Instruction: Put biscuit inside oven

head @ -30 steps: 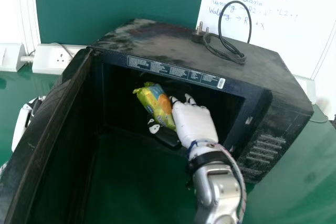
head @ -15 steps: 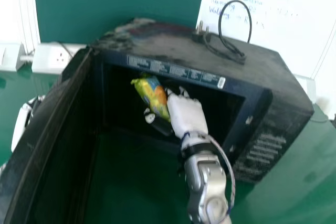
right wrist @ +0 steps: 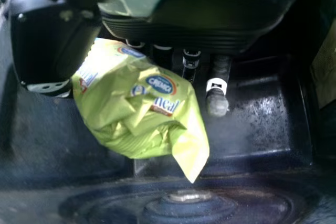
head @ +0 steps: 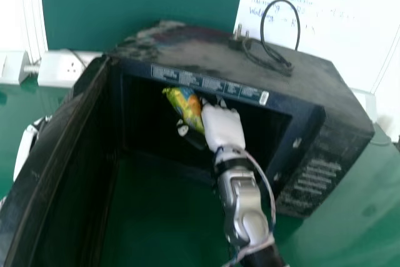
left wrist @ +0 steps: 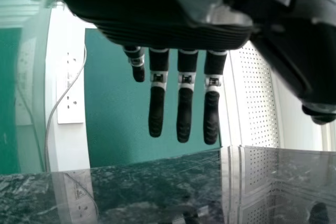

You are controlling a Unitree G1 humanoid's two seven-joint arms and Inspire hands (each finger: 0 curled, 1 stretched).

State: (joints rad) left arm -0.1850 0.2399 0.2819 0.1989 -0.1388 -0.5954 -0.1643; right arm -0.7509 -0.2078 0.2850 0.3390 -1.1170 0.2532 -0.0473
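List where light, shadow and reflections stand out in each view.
Head view: the oven interior lies in deep shadow, the whiteboard is bright; left wrist view: a glossy surface mirrors the wall socket; right wrist view: highlights on the biscuit packet.

Your right hand [head: 223, 128] is now farther forward in the oven [head: 300, 85] than at first, carrying the biscuit packet [head: 184, 103] deeper; since the last picture, you have the packet slightly farther right. More of your right forearm [head: 245, 214] shows.

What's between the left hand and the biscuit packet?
In the head view, the open oven door stands between the left hand and the packet.
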